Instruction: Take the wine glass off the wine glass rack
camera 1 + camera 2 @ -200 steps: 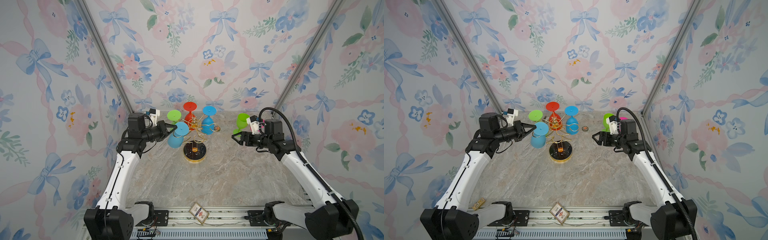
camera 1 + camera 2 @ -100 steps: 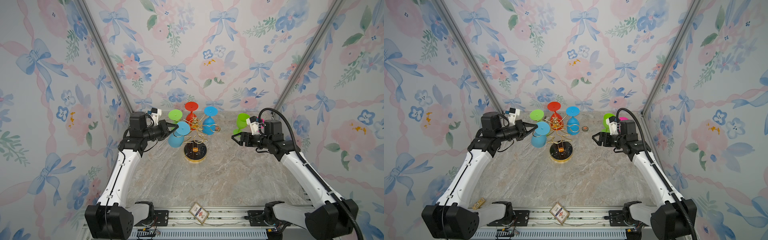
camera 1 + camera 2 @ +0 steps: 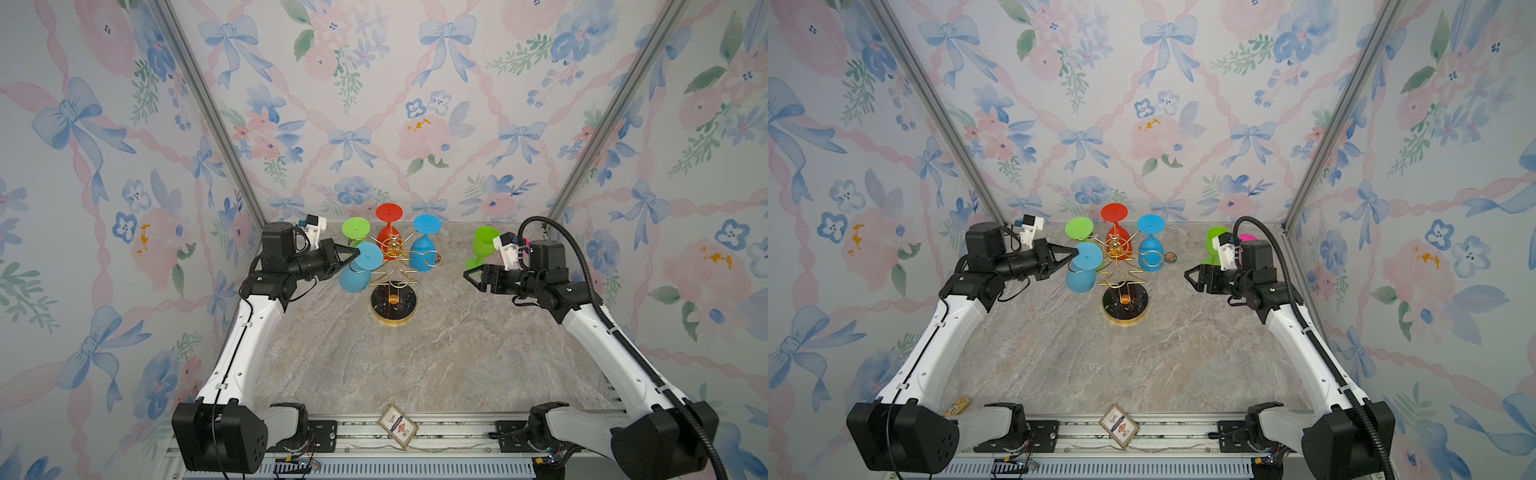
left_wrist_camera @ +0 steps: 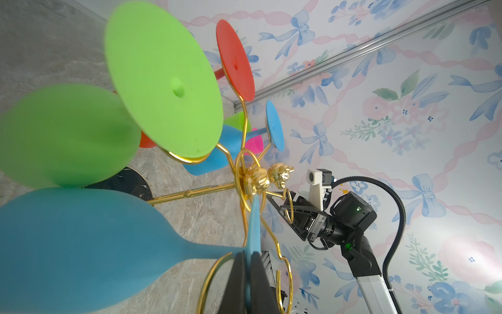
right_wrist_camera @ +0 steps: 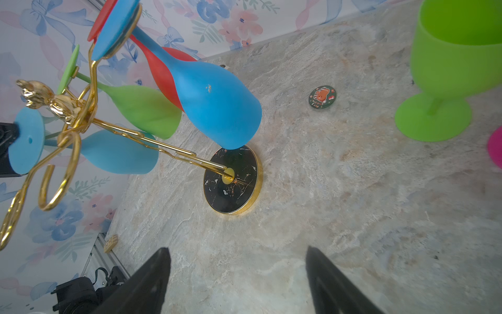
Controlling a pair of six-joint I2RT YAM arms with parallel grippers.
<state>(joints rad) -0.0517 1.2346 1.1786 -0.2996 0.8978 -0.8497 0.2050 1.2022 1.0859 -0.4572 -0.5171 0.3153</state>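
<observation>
The gold wine glass rack (image 3: 393, 305) (image 3: 1125, 305) stands on its round black base at the back middle of the table. A blue wine glass (image 3: 353, 280) (image 3: 1080, 279) hangs upside down on the rack's left side, its stem inside a gold loop (image 4: 214, 274). My left gripper (image 3: 355, 252) (image 3: 1075, 250) (image 4: 251, 258) is shut on the rim of that glass's foot disc. My right gripper (image 3: 467, 274) (image 3: 1187, 274) (image 5: 237, 252) hovers open and empty to the right of the rack.
A green glass (image 3: 356, 227), a red one (image 3: 388, 212) and another blue one (image 3: 427, 224) hang on the rack. A green glass (image 3: 484, 243) and a pink one (image 3: 1248, 237) stand by the right arm. A round badge (image 3: 1170, 257) lies behind the rack, a card (image 3: 397, 426) at the front edge.
My left gripper has shifted slightly to the right and back with the blue glass's foot in it. The right arm has not moved.
</observation>
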